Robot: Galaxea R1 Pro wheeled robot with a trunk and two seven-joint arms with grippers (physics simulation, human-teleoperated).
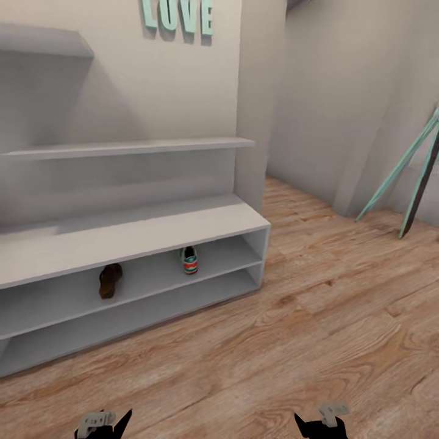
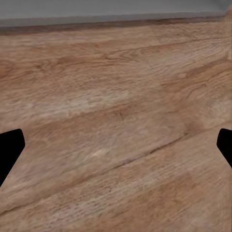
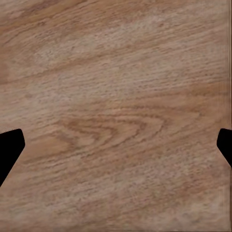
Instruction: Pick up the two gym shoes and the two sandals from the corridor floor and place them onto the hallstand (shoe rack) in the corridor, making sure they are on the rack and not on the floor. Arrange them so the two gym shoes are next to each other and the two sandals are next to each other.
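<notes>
The shoe rack [image 1: 131, 235] is seen at the left, against the wall, with mint letters [image 1: 178, 15] mounted above it. On its upper open shelf one brown sandal [image 1: 110, 280] is laid with its long axis running near to far; which end faces out cannot be told. To its right, well apart on the same shelf, one sneaker [image 1: 189, 260] is set lengthwise into the shelf, an end with red and green marks turned outward. The wood floor [image 1: 317, 329] is spread in front. The left gripper [image 2: 116, 145] and the right gripper [image 3: 116, 145] are held over bare planks, each spread wide with nothing grasped. Two slanted poles [image 1: 411, 171] are leaned at the far right.
</notes>
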